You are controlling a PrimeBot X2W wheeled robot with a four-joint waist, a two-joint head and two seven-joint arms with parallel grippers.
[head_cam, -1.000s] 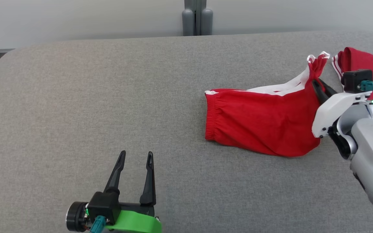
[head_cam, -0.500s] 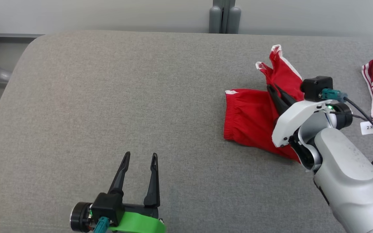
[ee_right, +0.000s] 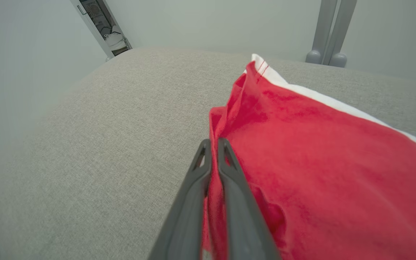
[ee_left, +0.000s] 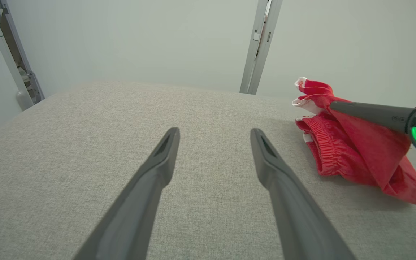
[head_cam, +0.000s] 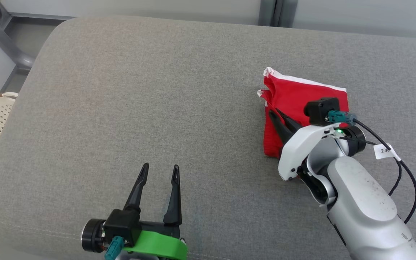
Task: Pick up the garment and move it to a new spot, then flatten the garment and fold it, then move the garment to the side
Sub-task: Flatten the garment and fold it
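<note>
Garment (head_cam: 302,97), red shorts: doubled over, right half of padded table (head_cam: 157,90), nearer far edge. Right gripper (head_cam: 273,112): almost closed, pinching its cloth. Left gripper (head_cam: 161,167): spread wide, empty, front edge. Advised: align hem over waistband, release low.

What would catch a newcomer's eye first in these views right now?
The red garment with its white trim, bunched on the right side of the grey cushion, stands out at once. The right gripper is shut on a fold at the garment's left edge, with cloth pinched between its jaws. The left gripper hangs open over bare cushion at the near left, well apart from the garment.
</note>
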